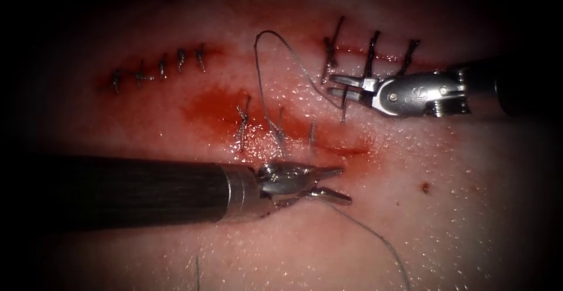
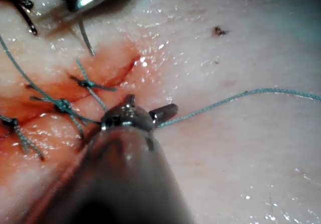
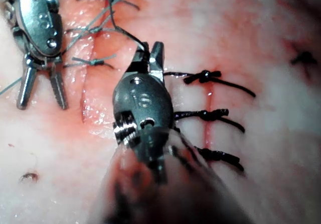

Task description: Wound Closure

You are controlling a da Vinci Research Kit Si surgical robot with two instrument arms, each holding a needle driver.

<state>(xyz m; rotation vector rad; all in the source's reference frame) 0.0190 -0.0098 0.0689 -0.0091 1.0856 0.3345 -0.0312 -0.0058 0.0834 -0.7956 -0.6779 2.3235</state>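
- Just below the cut (image 1: 346,149), near its right end, the left tool (image 1: 345,185) lies low over the tissue (image 1: 457,209) with its jaws apart; I judge that it holds nothing.
- One strand of thread (image 1: 381,241) runs from beside its lower jaw away to the lower right. It passes close to the jaw, but I cannot tell if it touches.
- Above the cut, the right tool (image 1: 331,85) has its jaws apart too. The thread loop (image 1: 293,53) comes down to its tips, and from the right wrist view it seems to lie between the jaws, not clamped.
- Several knotted stitches (image 1: 243,121) already cross the cut, with red fluid (image 1: 211,106) around them.
- I cannot tell where the needle is, so I do not say it is in the tissue.
- My judgement: the closing is well advanced and the work now concerns loose thread, but I cannot name the exact step from this moment.
- Any next move calls for a firm hold on the thread first, and for care not to pull on the finished knots.
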